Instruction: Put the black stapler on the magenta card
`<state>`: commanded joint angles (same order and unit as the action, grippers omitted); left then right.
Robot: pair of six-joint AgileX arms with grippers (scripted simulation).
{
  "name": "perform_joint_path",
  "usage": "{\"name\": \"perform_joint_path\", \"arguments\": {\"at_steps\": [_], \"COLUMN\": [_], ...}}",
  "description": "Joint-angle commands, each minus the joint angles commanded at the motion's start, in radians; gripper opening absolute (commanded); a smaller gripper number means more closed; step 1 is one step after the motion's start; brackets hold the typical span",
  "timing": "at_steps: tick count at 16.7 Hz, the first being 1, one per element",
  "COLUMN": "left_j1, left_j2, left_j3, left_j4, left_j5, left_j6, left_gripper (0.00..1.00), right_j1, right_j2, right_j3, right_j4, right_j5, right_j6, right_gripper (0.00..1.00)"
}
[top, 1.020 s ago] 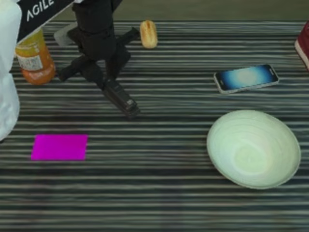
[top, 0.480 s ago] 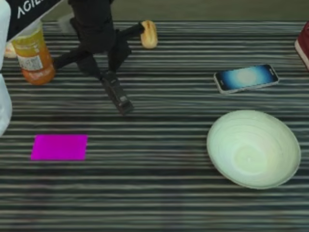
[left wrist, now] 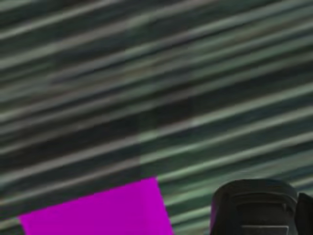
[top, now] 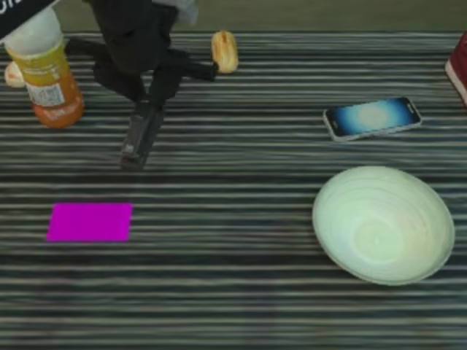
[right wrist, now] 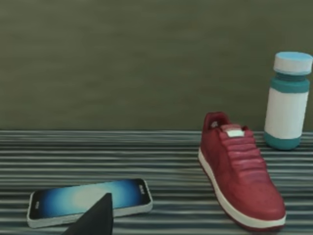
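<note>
While held over the far-left part of the striped table (top: 241, 292):
Left pincer (top: 149, 102): pinching the black stapler (top: 139, 138) at its far end, black arm body reaching in from the top view's far-left corner.
Black stapler: elongated, hanging from the pincer, free end with a small pale mark pointing toward the near-left; whether it touches the table cannot be told.
Stapler in the left wrist view: dark rounded end (left wrist: 259, 208) showing beside the corner of the magenta card (left wrist: 98, 213), striped table behind.
Magenta card in the top view (top: 90, 222): flat on the table at the left, nearer the viewer than the stapler, apart from it, nothing lying on it.
Orange bottle (top: 47, 80): upright at the far-left, white cap, pale label, just left of the left arm.
Bread roll (top: 225, 51): at the far edge, just right of the arm.
Phone (top: 373, 117): face up, lit blue screen, right half of the table, farther off than the bowl.
Pale green bowl (top: 383, 224): open side up, near-right area, well apart from the card.
Red shoe (top: 460, 65): at the far-right edge, only partly in the top view; whole in the right wrist view (right wrist: 239, 183), beside a white and teal bottle (right wrist: 288, 100).
Right pincer: only a dark fingertip (right wrist: 98, 218) at the edge of its own wrist view, in front of the phone (right wrist: 88, 200); spread or pressed together cannot be told.
</note>
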<state>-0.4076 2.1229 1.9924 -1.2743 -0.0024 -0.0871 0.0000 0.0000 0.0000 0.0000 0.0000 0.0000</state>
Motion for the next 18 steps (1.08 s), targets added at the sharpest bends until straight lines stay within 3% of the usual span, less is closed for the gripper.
{"name": "perform_joint_path", "arguments": {"at_steps": [6,10,14,18], "left_j1": [0.012,0.027,0.041,0.046], "left_j2": [-0.079,-0.132,-0.172,-0.184], "left_j3": [-0.182,-0.292,-0.375,-0.402], "left_j4": [0.024,0.044,0.061,0.066], "left_j5": [0.007,0.014,0.021,0.023], "left_j6": [0.663,1.033,1.253,1.313], "left_gripper": [0.00,0.00,0.00,0.00], "right_j1": [0.000,0.000,0.000,0.000], "right_j2": [0.000,0.000,0.000,0.000], "right_j3": [0.000,0.000,0.000,0.000], "right_j4": [0.000,0.000,0.000,0.000], "right_j5": [0.000,0.000,0.000,0.000], "right_j6": [0.000,0.000,0.000,0.000], "right_gripper": [1.00,1.00,1.00,1.00]}}
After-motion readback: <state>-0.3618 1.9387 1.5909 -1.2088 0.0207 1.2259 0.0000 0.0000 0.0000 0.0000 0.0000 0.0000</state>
